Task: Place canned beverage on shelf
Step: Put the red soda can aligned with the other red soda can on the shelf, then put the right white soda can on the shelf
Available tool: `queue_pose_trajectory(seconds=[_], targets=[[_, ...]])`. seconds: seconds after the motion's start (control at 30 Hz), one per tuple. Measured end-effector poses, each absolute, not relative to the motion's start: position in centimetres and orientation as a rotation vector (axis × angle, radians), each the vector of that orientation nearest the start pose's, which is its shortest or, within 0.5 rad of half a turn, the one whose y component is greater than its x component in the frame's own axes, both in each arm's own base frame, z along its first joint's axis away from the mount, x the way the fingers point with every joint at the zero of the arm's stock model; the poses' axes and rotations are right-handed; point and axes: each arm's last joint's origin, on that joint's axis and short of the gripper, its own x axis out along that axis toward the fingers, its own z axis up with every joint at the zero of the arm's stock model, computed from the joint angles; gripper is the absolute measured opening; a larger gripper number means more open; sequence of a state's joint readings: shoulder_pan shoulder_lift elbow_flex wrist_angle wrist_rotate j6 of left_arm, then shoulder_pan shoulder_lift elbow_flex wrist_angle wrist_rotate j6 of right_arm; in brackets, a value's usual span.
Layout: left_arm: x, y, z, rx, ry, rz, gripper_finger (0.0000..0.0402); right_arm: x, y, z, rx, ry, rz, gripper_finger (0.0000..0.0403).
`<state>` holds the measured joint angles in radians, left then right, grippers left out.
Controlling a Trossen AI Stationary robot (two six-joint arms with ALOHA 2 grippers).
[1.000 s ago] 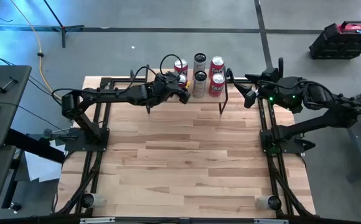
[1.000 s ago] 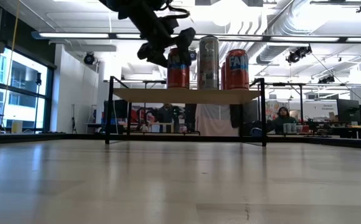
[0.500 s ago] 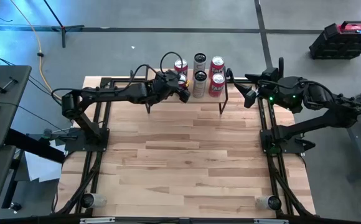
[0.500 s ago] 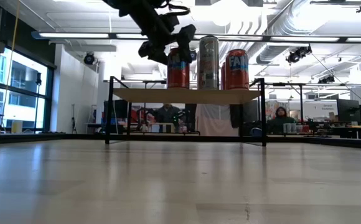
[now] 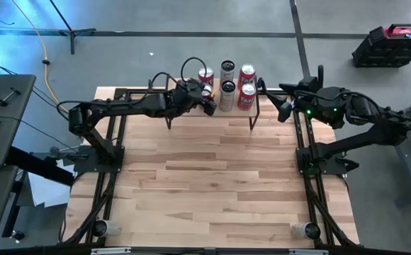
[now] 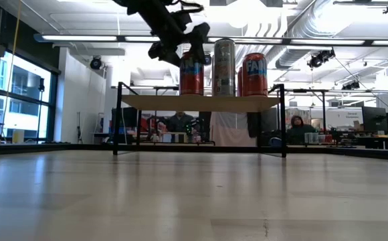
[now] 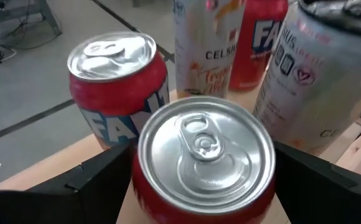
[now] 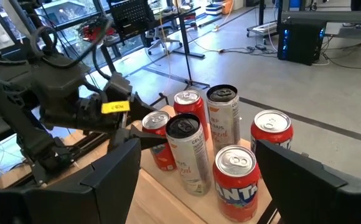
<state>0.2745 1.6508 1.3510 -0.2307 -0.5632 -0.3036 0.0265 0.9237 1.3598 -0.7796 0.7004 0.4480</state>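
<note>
The red can (image 7: 205,155) stands upright on its base at the near left of the small wood-topped shelf (image 6: 201,102), among several other cans. It also shows in the low view (image 6: 191,75). My left gripper (image 5: 207,100) is over this can, tilted well away from straight down, and open. Its fingers (image 7: 99,174) stand on either side of the can's top rim. In the low view my left gripper (image 6: 182,39) is at the can's top, to its left. My right gripper (image 5: 285,106) waits open to the right of the shelf.
Close around the red can stand a second red can (image 7: 115,81), two tall Celsius cans (image 7: 317,81) and two red Fanta cans (image 8: 233,177). The shelf's black legs (image 6: 118,120) stand on the far part of the wooden tabletop (image 5: 212,170). People sit in the room behind.
My left gripper has risen a little at the red can's top. The can has stayed upright on the shelf.
</note>
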Motion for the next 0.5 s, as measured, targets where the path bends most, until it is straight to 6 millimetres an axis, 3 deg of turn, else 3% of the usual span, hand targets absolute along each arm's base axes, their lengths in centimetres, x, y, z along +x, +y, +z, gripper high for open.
queue_pose_trajectory(seconds=[0.5], targets=[[32.7,10.9,34.8,-0.177,0.299,0.885,0.0337,14.5,-1.5,44.4,0.307,0.145,-0.735,0.0303]])
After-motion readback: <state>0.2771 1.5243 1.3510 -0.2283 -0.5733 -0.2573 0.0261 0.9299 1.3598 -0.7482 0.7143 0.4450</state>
